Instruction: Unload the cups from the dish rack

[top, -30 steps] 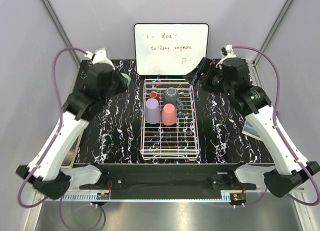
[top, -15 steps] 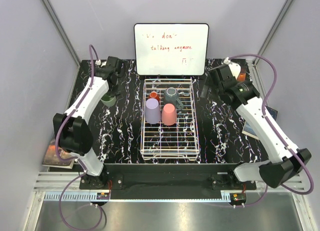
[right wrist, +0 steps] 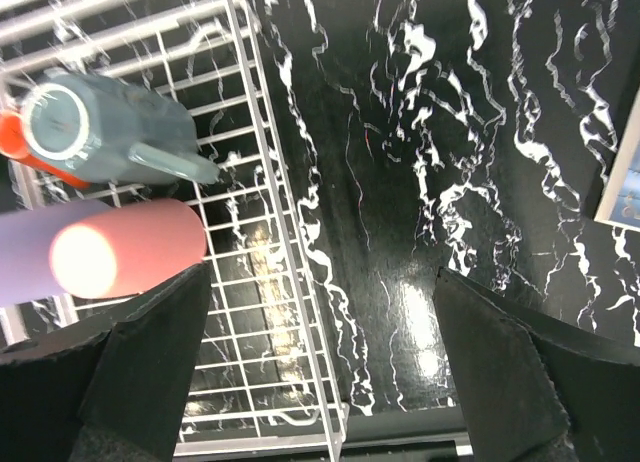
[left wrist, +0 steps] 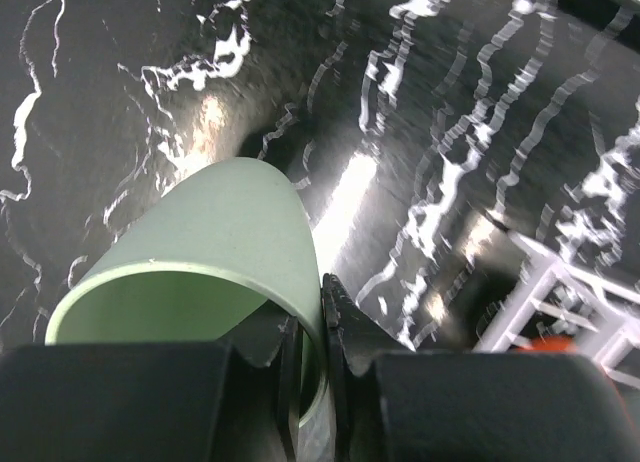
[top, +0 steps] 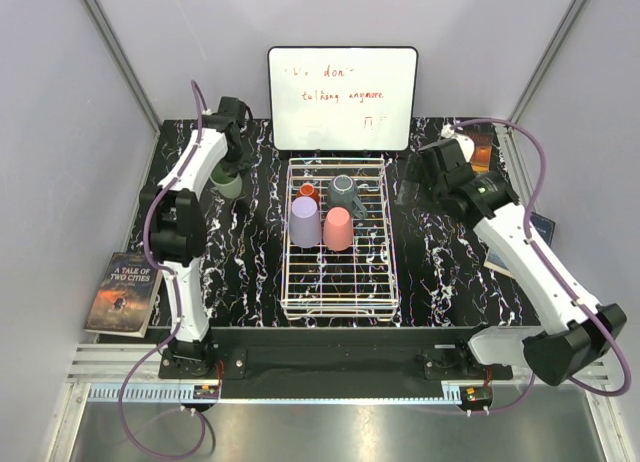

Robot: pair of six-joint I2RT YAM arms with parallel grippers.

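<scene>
Black marbled table (top: 450, 272) fills our view, with the white dish rack (top: 338, 282) in its middle. We see the right end effector (right wrist: 320, 282) spread wide above the rack's right wall, holding nothing. Our left end effector (left wrist: 322, 302) pinches the pale green cup (left wrist: 220, 232) by its rim, one finger inside, near the back-left corner, outside the rack. In the rack wait the lavender cup (top: 305, 222), pink cup (top: 338, 229), grey mug (top: 345, 191) and orange-red cup (top: 309, 192). Light, stiff, slick plastic, we reckon: grip across the body, or take the mug's handle.
</scene>
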